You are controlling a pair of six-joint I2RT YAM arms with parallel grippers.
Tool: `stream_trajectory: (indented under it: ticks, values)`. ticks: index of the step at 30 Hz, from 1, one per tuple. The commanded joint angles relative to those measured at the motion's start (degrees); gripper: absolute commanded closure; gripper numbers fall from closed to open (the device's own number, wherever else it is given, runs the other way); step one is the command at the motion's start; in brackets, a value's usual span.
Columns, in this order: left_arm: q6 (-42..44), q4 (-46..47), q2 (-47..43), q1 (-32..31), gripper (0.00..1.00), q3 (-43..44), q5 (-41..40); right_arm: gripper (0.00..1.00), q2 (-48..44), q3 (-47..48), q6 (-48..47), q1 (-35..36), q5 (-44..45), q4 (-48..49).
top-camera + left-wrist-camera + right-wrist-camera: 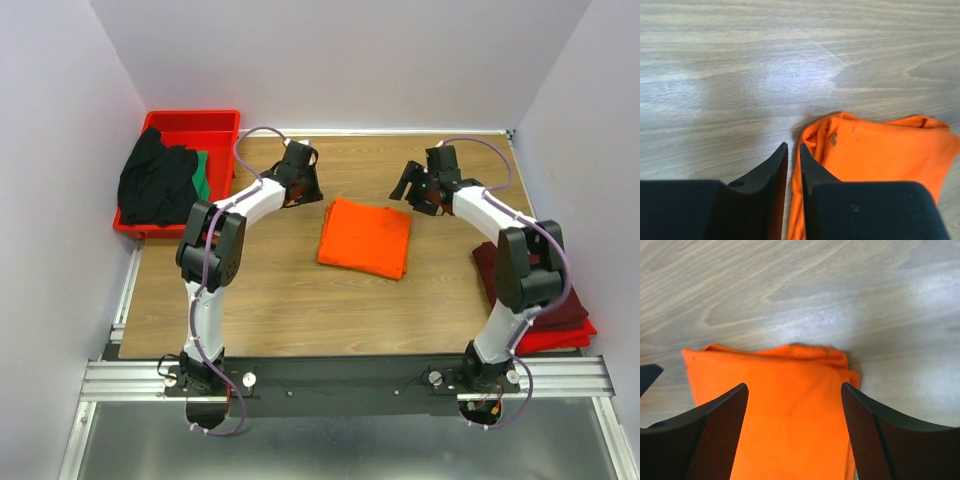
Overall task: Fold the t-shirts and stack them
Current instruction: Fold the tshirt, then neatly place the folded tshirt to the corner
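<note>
As tee [365, 237] lies folded, R gripper [794, 386] wide, L gripper [794, 145] ajar.

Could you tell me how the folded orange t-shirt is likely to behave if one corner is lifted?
The orange t-shirt is soft layered cloth, so it would probably droop and unfold if lifted by one corner. Lying flat on the wooden table, it should not roll or tip; a push would likely bunch it rather than slide it whole.
</note>
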Motion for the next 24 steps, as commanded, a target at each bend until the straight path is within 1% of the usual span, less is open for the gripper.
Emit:
stream_trajectory:
  ticks: [1,2,5,8,9,12,16,21,24]
  values:
    - [1.6,-2.4,-7.3,0.2,0.75,0.5,-1.0,0.18,-6.6,-4.8,1.1,-0.1,-1.1,0.5]
    - [1.7,-2.3,-7.4,-0.1,0.74,-0.2,-0.9,0.18,-6.7,-4.9,1.1,-0.1,-1.4,0.5]
    - [3.0,-2.4,-10.6,-1.5,0.74,-3.3,-0.2,0.18,-9.8,-10.0,2.0,-0.2,-2.1,0.5]
    - [3.8,-2.0,-14.5,-4.6,0.74,-7.8,-0.3,0.18,-13.6,-16.6,2.7,-0.1,-0.4,0.5]
    - [3.8,-1.7,-15.2,-5.3,0.74,-10.4,0.0,0.18,-14.3,-17.8,2.7,-0.2,-0.2,0.5]
    - [3.7,-0.5,-16.9,-7.1,0.74,-14.2,0.8,0.18,-14.9,-20.4,2.6,-0.1,-0.5,0.8]
    - [3.0,2.1,-16.9,-10.6,0.74,-20.1,1.9,0.18,-15.0,-23.6,3.0,-0.2,-2.6,3.5]
    - [1.7,3.9,-14.9,-13.2,0.75,-23.5,1.7,0.18,-12.9,-25.9,4.2,0.4,-7.4,7.4]
    - [1.3,4.1,-13.9,-14.0,0.76,-24.4,1.2,0.19,-11.2,-26.2,5.3,2.0,-7.4,8.5]
